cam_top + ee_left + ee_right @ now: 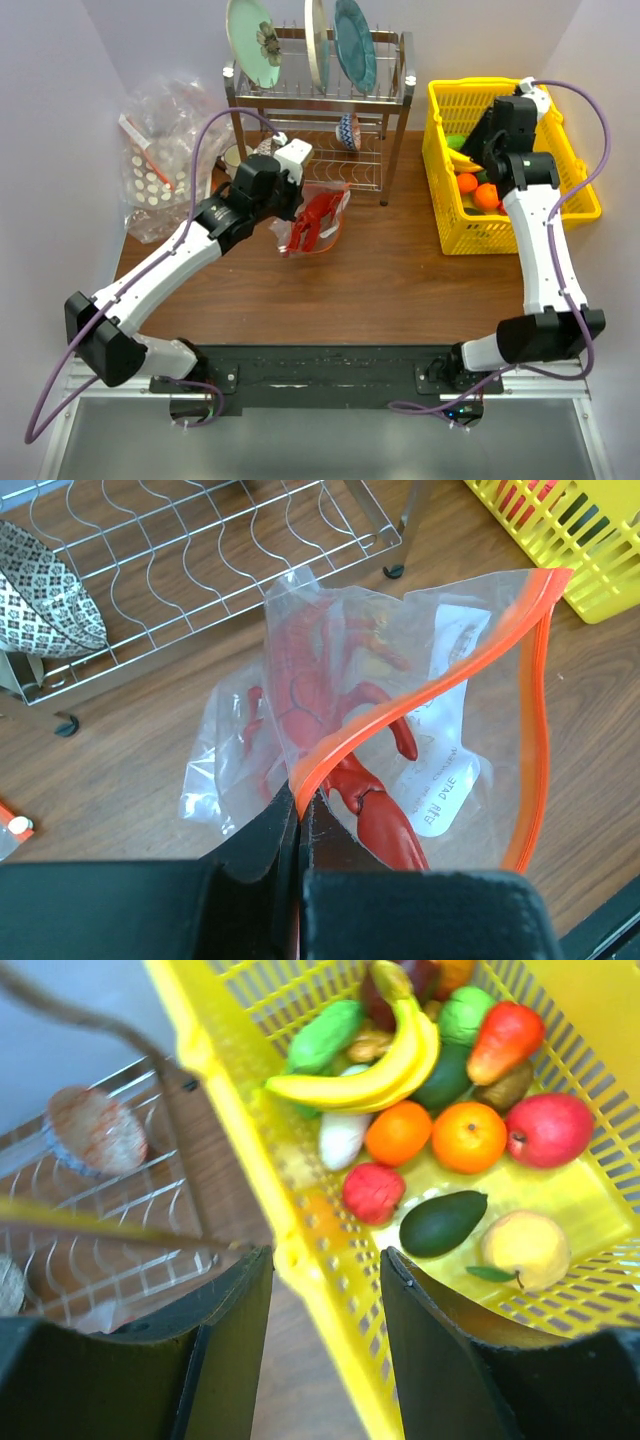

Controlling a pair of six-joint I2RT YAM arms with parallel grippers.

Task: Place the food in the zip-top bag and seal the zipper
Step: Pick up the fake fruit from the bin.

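Left gripper (298, 822) was clamped on the zipper (541, 710) of the zip-top bag (455, 660), which hung above the table (400, 290) with its mouth gaping. Lobster (318, 685) lay inside. Right gripper (325, 1290), jaws apart, hung over the yellow basket (245, 1130) wall; orange (468, 1136) sat within. Dish rack (320, 110) stood behind the bag.

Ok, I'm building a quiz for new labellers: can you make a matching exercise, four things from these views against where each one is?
Things
1. lobster
2. banana
3. teal plate
4. left gripper

Places
A. standing in the dish rack
B. in the zip-top bag
C. pinching the zip-top bag's orange edge
D. lying in the yellow basket

Pairs: 1-B, 2-D, 3-A, 4-C
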